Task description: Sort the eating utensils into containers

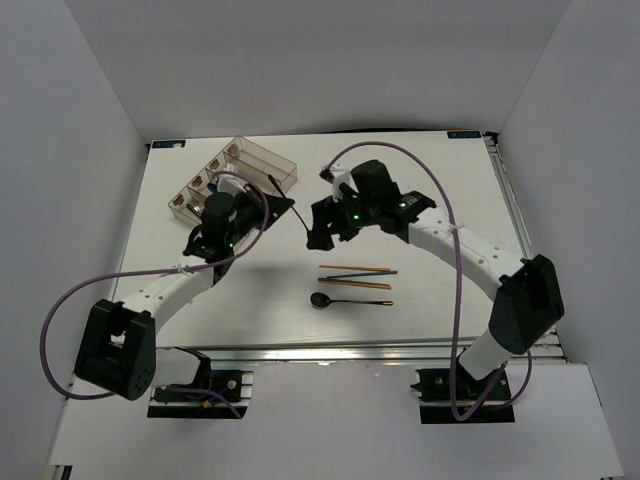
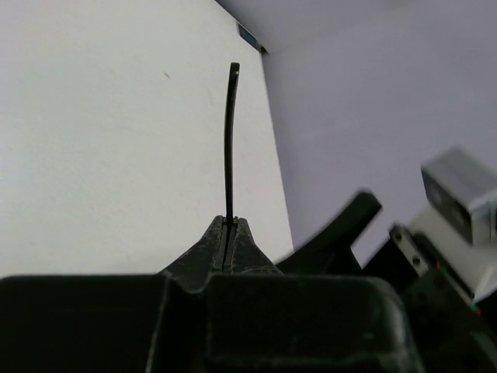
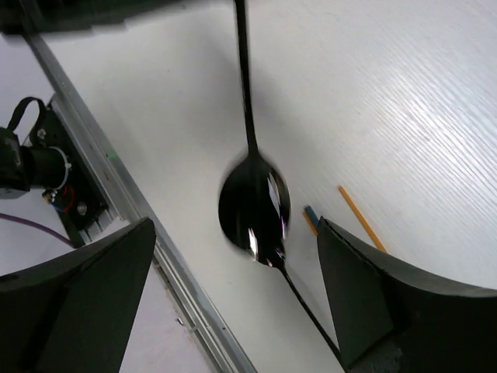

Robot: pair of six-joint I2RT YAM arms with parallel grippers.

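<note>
My left gripper (image 2: 231,221) is shut on the thin handle of a black spoon (image 2: 230,132), held above the table beside the clear four-compartment tray (image 1: 262,158). In the top view the left gripper (image 1: 287,204) faces my right gripper (image 1: 318,236) across this spoon (image 1: 296,212). The right gripper (image 3: 235,225) is open, and the spoon's handle end (image 3: 255,208) hangs near its fingers without touching them. On the table lie orange and dark chopsticks (image 1: 356,269), a gold chopstick (image 1: 356,284) and a second black-bowled spoon (image 1: 321,300).
The tray has small tan labels (image 1: 196,184) at its left end. The table's front metal rail (image 3: 116,167) runs below the right gripper. An orange chopstick (image 3: 359,216) lies by the right finger. White walls stand on three sides.
</note>
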